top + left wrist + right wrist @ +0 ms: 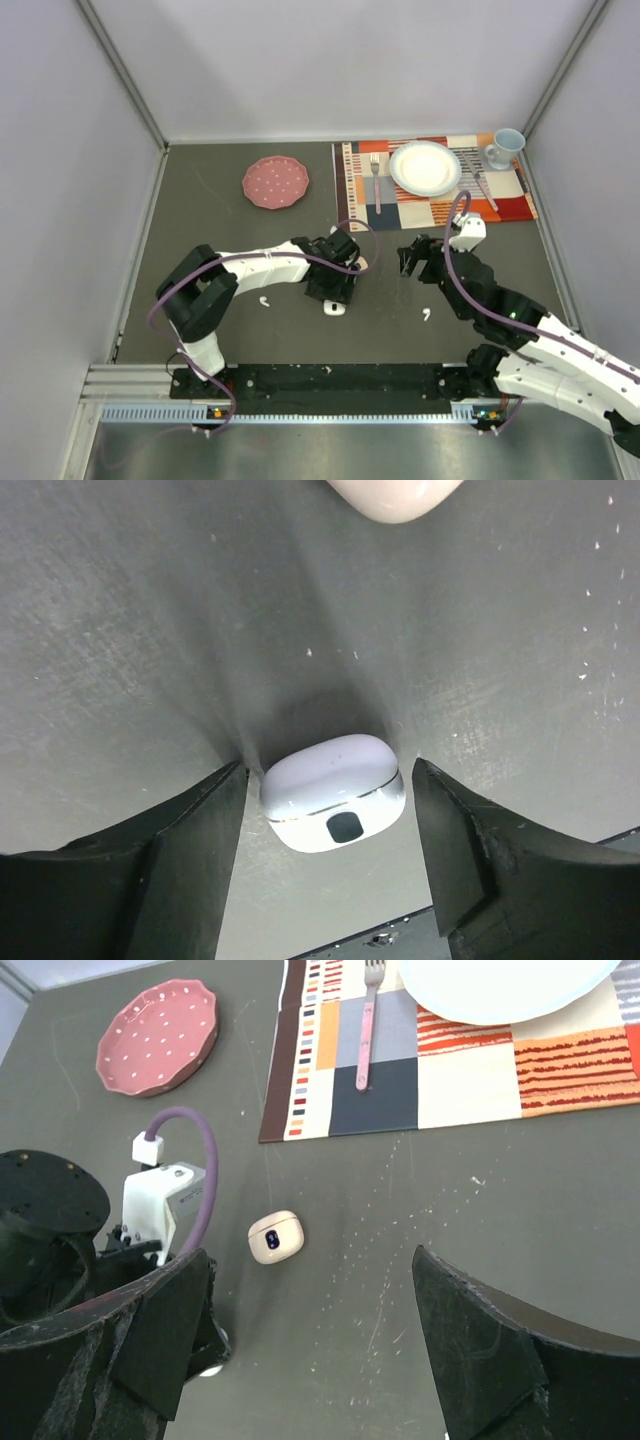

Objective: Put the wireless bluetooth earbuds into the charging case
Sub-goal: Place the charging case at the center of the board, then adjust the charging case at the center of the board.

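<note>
A shut white charging case (333,792) lies on the dark table between the jaws of my open left gripper (330,768), with a narrow gap on each side. In the top view the case (335,307) sits just below the left gripper (337,285). A second, beige case (276,1237) lies shut beside it and also shows in the top view (362,264). One white earbud (264,300) lies left of the left gripper, and another earbud (427,314) lies below the right gripper (412,258). The right gripper (310,1258) is open and empty above the table. No other earbuds are in view.
A pink dotted plate (275,182) lies at the back left. A patterned placemat (440,205) at the back right holds a white plate (425,167), a fork (376,172) and other cutlery. A blue cup (505,148) stands at its far corner. Walls enclose the table.
</note>
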